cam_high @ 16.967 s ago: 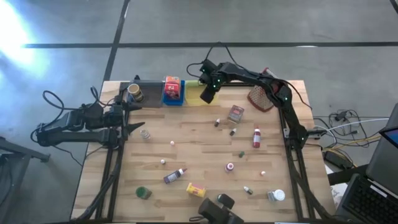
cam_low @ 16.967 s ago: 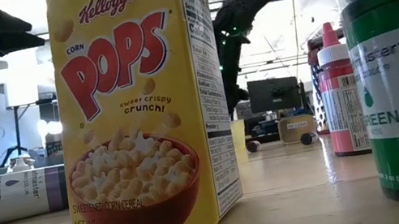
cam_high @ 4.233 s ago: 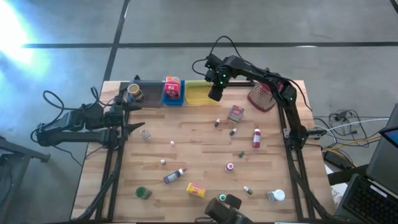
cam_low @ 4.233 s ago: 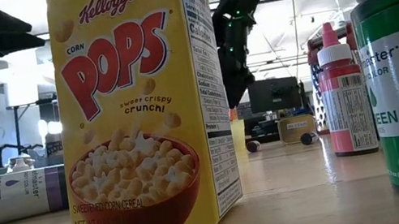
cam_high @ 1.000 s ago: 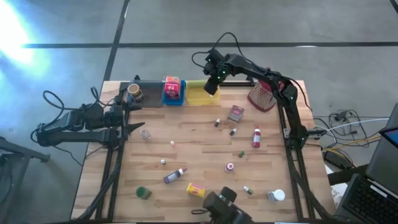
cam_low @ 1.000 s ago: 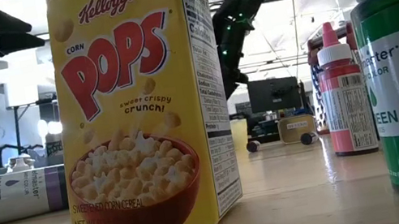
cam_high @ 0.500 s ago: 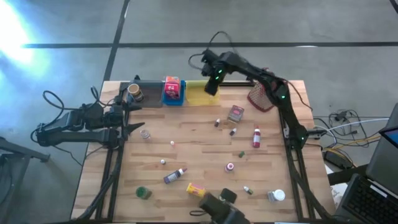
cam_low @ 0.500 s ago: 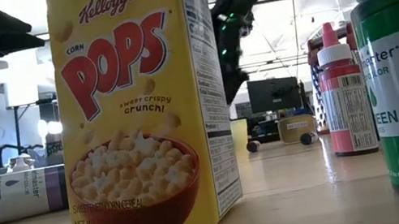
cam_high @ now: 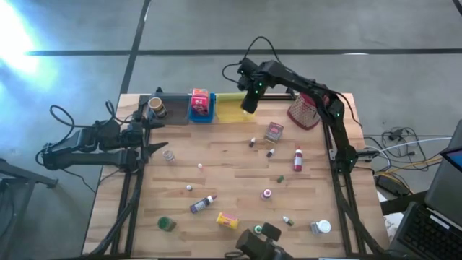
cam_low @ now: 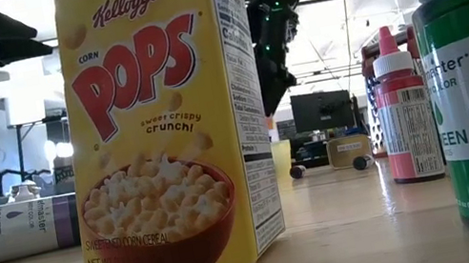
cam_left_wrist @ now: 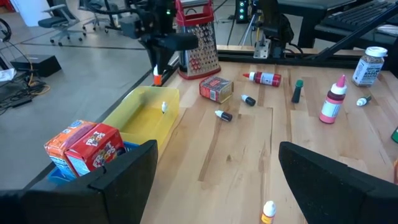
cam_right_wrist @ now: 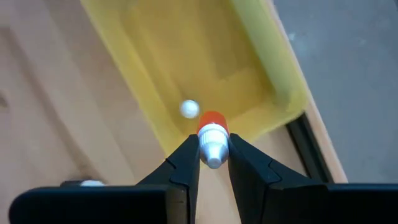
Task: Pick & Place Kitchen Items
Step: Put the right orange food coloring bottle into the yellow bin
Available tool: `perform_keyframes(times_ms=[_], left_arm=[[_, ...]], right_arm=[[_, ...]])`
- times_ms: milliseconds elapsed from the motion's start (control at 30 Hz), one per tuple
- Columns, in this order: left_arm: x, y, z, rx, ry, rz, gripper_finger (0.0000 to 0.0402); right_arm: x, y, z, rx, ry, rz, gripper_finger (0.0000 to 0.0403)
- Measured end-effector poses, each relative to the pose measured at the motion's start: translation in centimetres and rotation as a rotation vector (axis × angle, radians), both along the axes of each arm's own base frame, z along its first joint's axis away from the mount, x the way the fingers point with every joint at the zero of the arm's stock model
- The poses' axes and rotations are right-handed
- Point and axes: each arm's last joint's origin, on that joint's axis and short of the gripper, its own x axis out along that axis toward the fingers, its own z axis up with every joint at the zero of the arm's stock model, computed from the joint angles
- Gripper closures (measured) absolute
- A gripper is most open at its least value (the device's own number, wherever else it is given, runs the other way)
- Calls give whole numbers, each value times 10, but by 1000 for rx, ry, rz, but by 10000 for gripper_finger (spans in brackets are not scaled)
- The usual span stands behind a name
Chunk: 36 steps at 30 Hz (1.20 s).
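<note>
The right claw [cam_right_wrist: 211, 163] hangs over the yellow tray [cam_high: 229, 108] at the tabletop's far edge, clamped on a small white-capped orange bottle [cam_right_wrist: 212, 142]; released off-centre, it could bounce over the tray's rim. That tray holds one small white item [cam_right_wrist: 189, 109], the blue tray [cam_high: 201, 114] holds red boxes [cam_left_wrist: 81, 144], and the left claw [cam_left_wrist: 211, 180] waits, spread apart, at the left edge.

A white-capped orange bottle [cam_right_wrist: 212, 138] hangs over the yellow tray [cam_right_wrist: 249, 74], beside a blue tray [cam_high: 201, 115] holding red boxes [cam_left_wrist: 87, 148].

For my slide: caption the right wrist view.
Right end effector holds a white-capped orange bottle above the yellow tray.
</note>
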Motion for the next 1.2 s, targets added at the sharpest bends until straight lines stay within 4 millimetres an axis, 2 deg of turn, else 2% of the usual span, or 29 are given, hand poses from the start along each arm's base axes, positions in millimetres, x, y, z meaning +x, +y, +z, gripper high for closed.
perform_keyframes(times_ms=[367,733,1200], left_arm=[[0,0,0,0,1,0,62],[0,0,0,0,1,0,62],[0,0,0,0,1,0,62]], right_arm=[[-1,0,-35,16,33,24,335],[-3,2,-61,23,38,38,335],[0,3,-69,3,13,46,335]])
